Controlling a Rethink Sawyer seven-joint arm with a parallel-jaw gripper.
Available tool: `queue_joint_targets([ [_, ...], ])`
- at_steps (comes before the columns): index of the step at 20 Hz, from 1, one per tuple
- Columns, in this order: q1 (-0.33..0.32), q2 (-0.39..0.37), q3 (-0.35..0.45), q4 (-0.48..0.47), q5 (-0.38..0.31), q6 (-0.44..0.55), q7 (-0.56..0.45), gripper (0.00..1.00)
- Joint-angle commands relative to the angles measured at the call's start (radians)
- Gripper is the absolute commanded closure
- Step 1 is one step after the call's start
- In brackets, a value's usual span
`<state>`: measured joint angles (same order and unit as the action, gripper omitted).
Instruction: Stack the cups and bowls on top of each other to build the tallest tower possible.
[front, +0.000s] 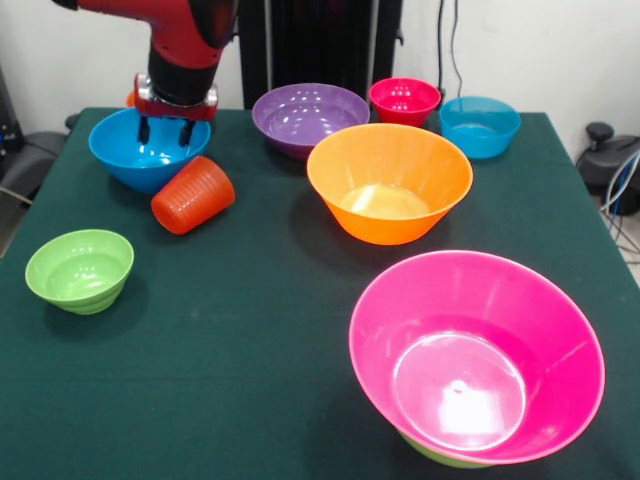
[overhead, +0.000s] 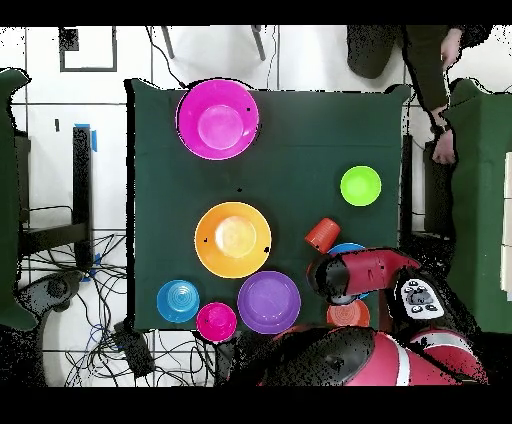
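My gripper (front: 166, 130) is open and empty, its fingertips (front: 146, 128) down inside the medium blue bowl (front: 140, 155). The orange-red cup (front: 193, 195) lies on its side against that bowl's near wall; it also shows in the overhead view (overhead: 322, 234). The tower is the large pink bowl (front: 475, 355) sitting on a green bowl (front: 440, 460) whose edge peeks out below. The large orange bowl (front: 390, 180), purple bowl (front: 310, 115), magenta-red bowl (front: 404, 100), small blue bowl (front: 480, 125) and small green bowl (front: 80, 268) stand apart.
A small orange bowl (overhead: 348, 314) sits behind the arm (overhead: 360, 275) near the robot's table edge. A person's hand (overhead: 441, 145) hangs beside the table. The medium blue bowl (overhead: 348, 248) is mostly hidden under the arm in the overhead view.
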<state>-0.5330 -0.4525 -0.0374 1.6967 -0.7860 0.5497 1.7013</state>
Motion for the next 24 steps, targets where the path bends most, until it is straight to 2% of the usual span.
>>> queue_joint_targets([
  [1,0.028,-0.061,0.066,0.025,0.057,0.009,0.052,0.00],
  [8,0.028,-0.190,0.068,0.092,0.082,0.072,-0.001,0.00],
  [13,0.033,-0.211,0.069,0.106,0.102,0.080,0.005,0.00],
  [16,0.041,-0.188,0.067,0.105,0.111,0.065,0.035,0.00],
  [19,0.066,-0.168,0.060,0.111,0.121,0.041,0.076,0.00],
  [24,0.114,-0.181,0.050,0.146,0.157,0.030,0.125,0.00],
])
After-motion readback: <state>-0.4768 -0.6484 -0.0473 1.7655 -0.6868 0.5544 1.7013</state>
